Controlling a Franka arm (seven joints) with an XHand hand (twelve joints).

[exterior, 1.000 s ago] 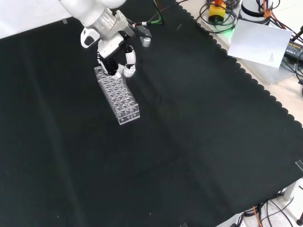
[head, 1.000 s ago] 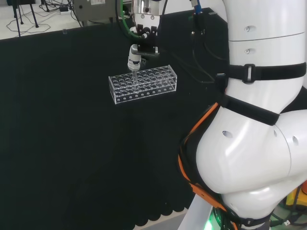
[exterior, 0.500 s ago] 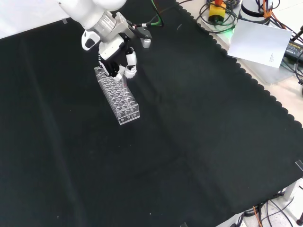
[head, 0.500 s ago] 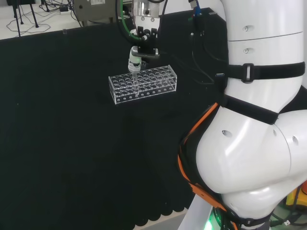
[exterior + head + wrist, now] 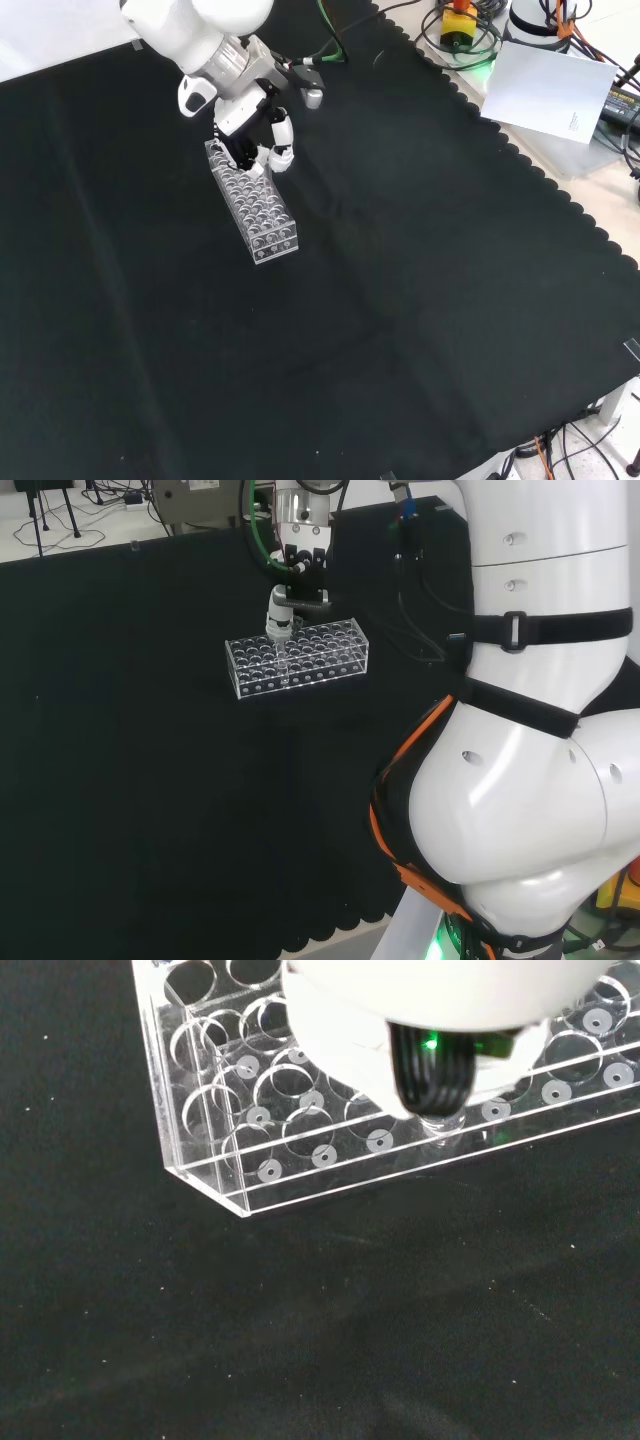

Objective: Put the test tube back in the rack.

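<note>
The hand (image 5: 283,620), fingers pinched on the upper end of the light, slippery, breakable glass test tube (image 5: 283,663), holds it upright inside a near-row hole left of the middle of the clear rack (image 5: 340,658) in the head view.

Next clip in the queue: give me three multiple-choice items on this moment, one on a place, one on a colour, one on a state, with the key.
1. Where is the hand in the head view?
A. Over the rack
B. Beyond the cloth's edge
C. Low over bare cloth near the arm's base

2. What colour is the cloth?
A. White
B. Black
C. Green

3. How does the rack stand?
A. Tipped on its side
B. Lifted off the cloth
C. Flat on the cloth

Key: 1 A, the hand hangs above the rack's holes; 2 B, the front view shows it black all over; 3 C, its base lies on the cloth in head and front views.
</note>
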